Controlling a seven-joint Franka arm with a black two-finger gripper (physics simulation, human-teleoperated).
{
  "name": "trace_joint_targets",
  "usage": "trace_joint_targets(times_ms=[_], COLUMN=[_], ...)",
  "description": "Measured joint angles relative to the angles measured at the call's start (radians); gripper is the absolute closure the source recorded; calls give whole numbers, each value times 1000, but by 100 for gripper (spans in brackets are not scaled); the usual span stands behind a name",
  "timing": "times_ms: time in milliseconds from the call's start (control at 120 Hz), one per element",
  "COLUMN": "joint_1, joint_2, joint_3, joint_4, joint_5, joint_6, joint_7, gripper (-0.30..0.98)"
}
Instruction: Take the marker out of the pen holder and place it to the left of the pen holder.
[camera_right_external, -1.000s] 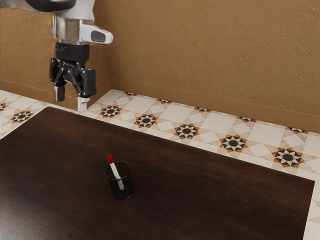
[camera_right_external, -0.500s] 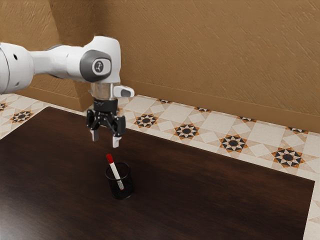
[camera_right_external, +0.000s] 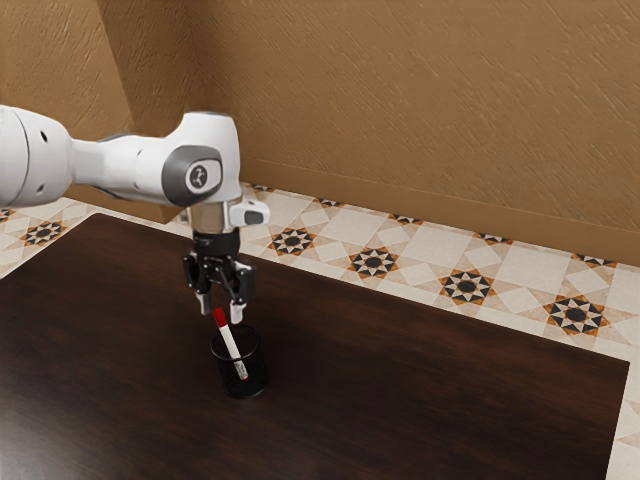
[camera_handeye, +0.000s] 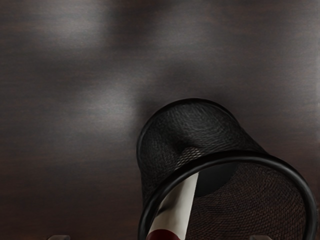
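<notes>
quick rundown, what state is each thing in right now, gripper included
pen holder: upright on the table, open at the top, marker inside
marker: leaning in the pen holder, red end up and sticking out past the rim, not gripped
gripper: open, fingers apart, down around the marker's red end
</notes>
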Motion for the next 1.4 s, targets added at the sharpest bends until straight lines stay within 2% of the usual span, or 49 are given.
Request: trace_joint_targets(times_ms=[167,367,583,742,1017,1242,1308,1400], joint_1=[0,1,-1,8,-9,-59,-20,93], joint_2=[-6,-16,4,1,-158,-322,-328,-302], joint_3=[-10,-15,-13,-6,-12,-31,-26,-24], joint_4=[-24,-35,-9,-8,-79,-53,-16,13], joint_5=[-45,-62,-115,-117,-103,-100,-92,-74], joint_6=[8,-5,13,25,16,-98,-148,-204], joint_7=[-3,-6,-8,-10,-19,-31,-35,-38], gripper=[39,54,63,74,78,79,79,79])
